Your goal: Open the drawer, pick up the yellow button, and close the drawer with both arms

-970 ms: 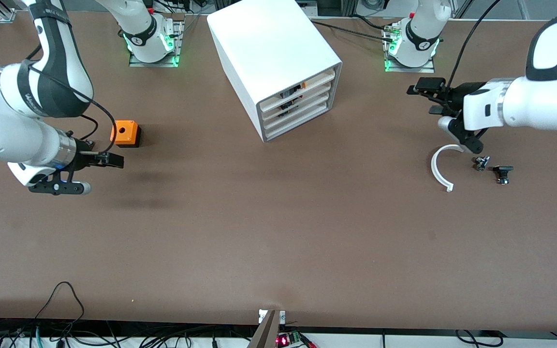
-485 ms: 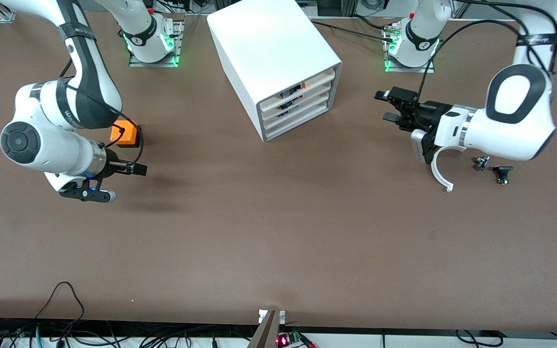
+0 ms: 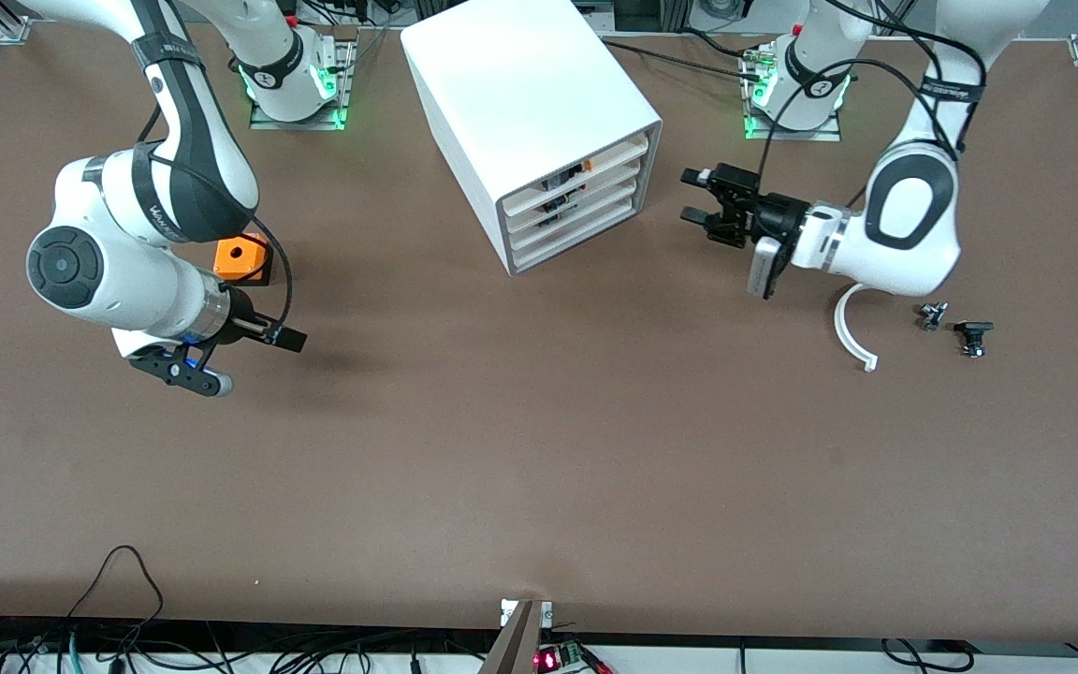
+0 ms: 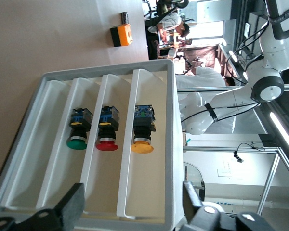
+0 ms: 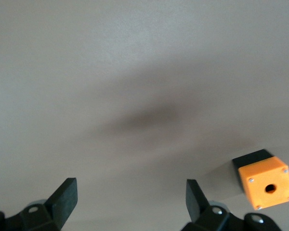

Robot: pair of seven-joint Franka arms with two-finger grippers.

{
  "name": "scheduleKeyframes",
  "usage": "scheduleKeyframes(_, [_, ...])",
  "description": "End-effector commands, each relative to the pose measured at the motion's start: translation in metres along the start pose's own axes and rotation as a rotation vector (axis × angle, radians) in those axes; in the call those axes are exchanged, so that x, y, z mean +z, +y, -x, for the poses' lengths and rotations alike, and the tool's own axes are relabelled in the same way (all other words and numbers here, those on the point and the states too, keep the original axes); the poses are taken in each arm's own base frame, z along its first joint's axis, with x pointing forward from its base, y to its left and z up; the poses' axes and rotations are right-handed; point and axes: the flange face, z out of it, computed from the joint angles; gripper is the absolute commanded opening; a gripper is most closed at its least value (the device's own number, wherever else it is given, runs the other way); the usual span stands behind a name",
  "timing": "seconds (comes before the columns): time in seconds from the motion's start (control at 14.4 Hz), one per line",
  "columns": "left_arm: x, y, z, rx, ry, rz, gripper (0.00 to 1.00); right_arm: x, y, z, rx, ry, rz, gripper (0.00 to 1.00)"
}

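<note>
Left arm's black two-finger gripper (image 3: 703, 198) up in front of the big white box cabinet (image 3: 539, 122), fingers spread wide, nothing between them. Topmost shallow white tray drawer (image 3: 586, 168) shut; tiny push button with orange cap (image 4: 142, 129) inside it, beside red and green ones. Right black gripper (image 3: 291, 339) wide apart, empty, over bare brown table (image 3: 539, 449) near the orange cube with a hole (image 3: 241, 258).
</note>
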Motion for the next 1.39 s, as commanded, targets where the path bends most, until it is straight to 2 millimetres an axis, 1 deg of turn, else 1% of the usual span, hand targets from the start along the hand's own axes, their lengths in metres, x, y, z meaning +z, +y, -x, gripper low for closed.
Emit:
scheduleKeyframes(0.0, [0.029, -0.027, 0.007, 0.059, 0.021, 0.069, 0.77, -0.01, -0.021, -0.004, 0.093, 0.012, -0.031, 1.0])
scheduleKeyframes(0.07, [0.047, -0.038, 0.007, 0.07, 0.019, 0.11, 0.71, -0.013, -0.028, -0.002, 0.112, 0.014, -0.032, 1.0])
scheduleKeyframes(0.14, [0.06, -0.045, 0.007, 0.065, 0.019, 0.137, 0.68, -0.013, -0.035, -0.001, 0.125, 0.017, -0.034, 1.0])
scheduleKeyframes(0.21, [0.072, -0.05, 0.012, 0.053, 0.013, 0.155, 0.65, -0.017, -0.041, 0.0, 0.139, 0.024, -0.039, 1.0])
scheduleKeyframes(0.28, [0.075, -0.053, 0.014, 0.065, 0.012, 0.16, 0.61, -0.018, -0.05, 0.003, 0.145, 0.027, -0.04, 1.0])
scheduleKeyframes(0.35, [0.078, -0.054, 0.017, 0.068, 0.009, 0.163, 0.59, -0.023, -0.059, 0.006, 0.151, 0.036, -0.046, 1.0])
scheduleKeyframes(0.42, [0.079, -0.055, 0.019, 0.064, 0.007, 0.164, 0.57, -0.022, -0.062, 0.005, 0.166, 0.028, -0.04, 1.0])
scheduleKeyframes(0.48, [0.084, -0.056, 0.022, 0.058, -0.002, 0.169, 0.55, -0.025, -0.067, 0.003, 0.177, 0.023, -0.036, 1.0])
scheduleKeyframes(0.62, [0.089, -0.058, 0.028, 0.043, -0.008, 0.175, 0.45, -0.034, -0.078, -0.002, 0.207, 0.009, -0.028, 1.0])
scheduleKeyframes(0.76, [0.096, -0.058, 0.03, 0.029, -0.017, 0.18, 0.45, -0.043, -0.09, -0.006, 0.241, -0.02, -0.052, 1.0])
scheduleKeyframes(0.9, [0.097, -0.058, 0.03, 0.0, -0.019, 0.18, 0.45, -0.049, -0.101, -0.003, 0.259, -0.018, -0.064, 1.0])
scheduleKeyframes(1.18, [0.099, -0.054, 0.028, -0.021, -0.012, 0.186, 0.45, -0.055, -0.127, 0.009, 0.311, -0.006, -0.083, 1.0])
scheduleKeyframes(1.25, [0.108, -0.051, 0.027, -0.024, -0.015, 0.197, 0.45, -0.058, -0.136, 0.014, 0.32, 0.0, -0.09, 1.0])
scheduleKeyframes(1.32, [0.111, -0.051, 0.025, -0.034, -0.007, 0.195, 0.45, -0.058, -0.145, 0.019, 0.33, -0.002, -0.096, 1.0])
